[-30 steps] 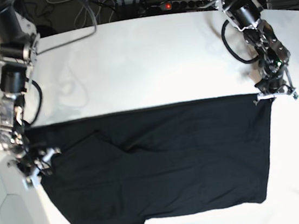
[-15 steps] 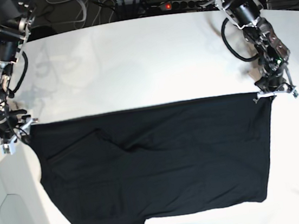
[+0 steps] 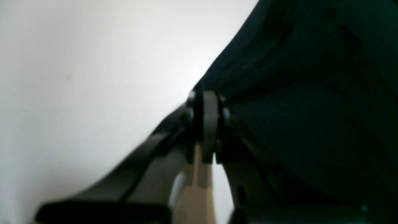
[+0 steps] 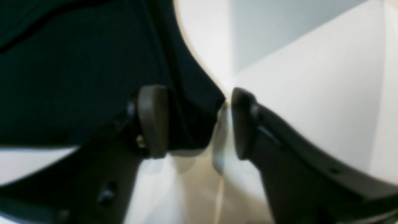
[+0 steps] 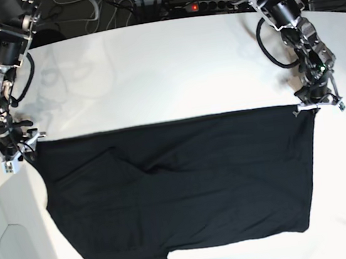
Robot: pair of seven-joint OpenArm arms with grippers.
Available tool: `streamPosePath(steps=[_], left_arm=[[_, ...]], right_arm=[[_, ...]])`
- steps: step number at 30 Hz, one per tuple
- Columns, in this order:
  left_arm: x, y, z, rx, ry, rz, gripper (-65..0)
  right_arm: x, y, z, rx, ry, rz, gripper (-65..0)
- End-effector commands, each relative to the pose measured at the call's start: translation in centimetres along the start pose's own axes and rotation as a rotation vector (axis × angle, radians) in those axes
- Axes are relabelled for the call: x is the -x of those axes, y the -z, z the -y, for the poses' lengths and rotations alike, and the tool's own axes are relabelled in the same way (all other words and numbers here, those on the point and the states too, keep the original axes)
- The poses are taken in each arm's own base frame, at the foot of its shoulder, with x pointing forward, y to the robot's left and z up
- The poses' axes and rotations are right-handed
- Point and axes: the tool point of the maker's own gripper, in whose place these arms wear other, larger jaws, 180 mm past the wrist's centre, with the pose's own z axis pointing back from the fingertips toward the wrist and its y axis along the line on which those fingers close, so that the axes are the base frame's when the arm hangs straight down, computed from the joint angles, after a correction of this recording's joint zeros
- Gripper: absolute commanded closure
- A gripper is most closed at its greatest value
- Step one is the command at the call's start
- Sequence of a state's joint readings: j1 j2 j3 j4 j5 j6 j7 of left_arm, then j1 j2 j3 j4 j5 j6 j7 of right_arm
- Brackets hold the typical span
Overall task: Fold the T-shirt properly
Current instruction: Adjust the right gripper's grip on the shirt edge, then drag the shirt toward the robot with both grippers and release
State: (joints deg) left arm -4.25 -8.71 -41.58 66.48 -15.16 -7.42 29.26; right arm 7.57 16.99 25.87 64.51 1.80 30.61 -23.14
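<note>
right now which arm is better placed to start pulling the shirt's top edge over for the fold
Left. The left gripper is shut on the T-shirt at its top corner. The right gripper stands open around the other corner, so it must close before it can pull.

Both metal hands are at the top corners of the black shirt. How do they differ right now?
The left end effector is pinched shut on the T-shirt, with cloth clamped between its pads. The right end effector stands open, the shirt's corner lying loose in the gap. Both sit low over the white table at the shirt's far edge.
</note>
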Motion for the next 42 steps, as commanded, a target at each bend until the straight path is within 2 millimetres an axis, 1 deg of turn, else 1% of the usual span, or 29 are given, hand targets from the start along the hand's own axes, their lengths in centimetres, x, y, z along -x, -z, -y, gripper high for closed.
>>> streamPosePath(steps=[1,4,5,7,10,15,17,20,25,28,31,36,38,42], left_arm=[[2.0,-0.2,-1.3,-0.045,0.019,-0.089,-1.3],[3.2,-0.7,-2.4,-0.063,0.029,-0.114,-1.3],[3.2,-0.9,-2.6,-0.065,0.034,-0.111,-1.3],[3.4,-1.3,-2.7,-0.066,0.045,-0.111,-1.3],[3.4,-2.6,-3.3,-0.075,0.079,-0.094,-1.3],[4.3,-5.9,-3.8,-0.083,0.135,-0.109,-1.3],[5.4,-7.3,-4.0,-0.086,0.149,-0.130,-1.3],[6.5,-9.3,-4.3,-0.093,0.169,-0.140,-1.3],[7.8,-11.9,-5.4,-0.114,0.209,-0.159,-1.3],[8.8,-13.5,-6.3,-0.133,0.223,-0.179,-1.3],[9.9,-15.2,-7.0,-0.149,0.239,-0.203,-1.3],[10.8,-17.3,-7.5,-0.163,0.256,-0.223,-1.3],[11.1,-17.6,-7.6,-0.163,0.258,-0.229,-1.3],[11.0,-17.6,-7.6,-0.166,0.257,-0.227,-1.3]], right_arm=[[0.1,-0.4,1.1,0.025,-0.024,-0.015,-20.6],[1.1,-0.8,1.2,0.026,-0.031,-0.033,-5.1],[1.5,-0.9,1.1,0.026,-0.032,-0.041,-0.2],[2.6,-1.4,1.9,0.038,-0.048,-0.065,0.0],[4.0,-2.7,2.1,0.046,-0.078,-0.084,0.0],[4.7,-5.6,1.7,0.054,-0.168,-0.075,0.0],[4.9,-6.7,1.6,0.057,-0.197,-0.074,0.0],[5.5,-8.8,2.6,0.095,-0.207,-0.075,0.0],[7.5,-11.6,3.6,0.125,-0.209,-0.108,0.0],[9.1,-12.7,2.8,0.076,-0.216,-0.135,0.0],[10.2,-13.6,2.6,0.053,-0.206,-0.154,0.0],[12.0,-14.6,2.7,0.060,-0.195,-0.193,0.0],[12.3,-14.8,2.7,0.059,-0.196,-0.201,0.0],[12.6,-14.7,2.4,0.055,-0.182,-0.201,0.0]])
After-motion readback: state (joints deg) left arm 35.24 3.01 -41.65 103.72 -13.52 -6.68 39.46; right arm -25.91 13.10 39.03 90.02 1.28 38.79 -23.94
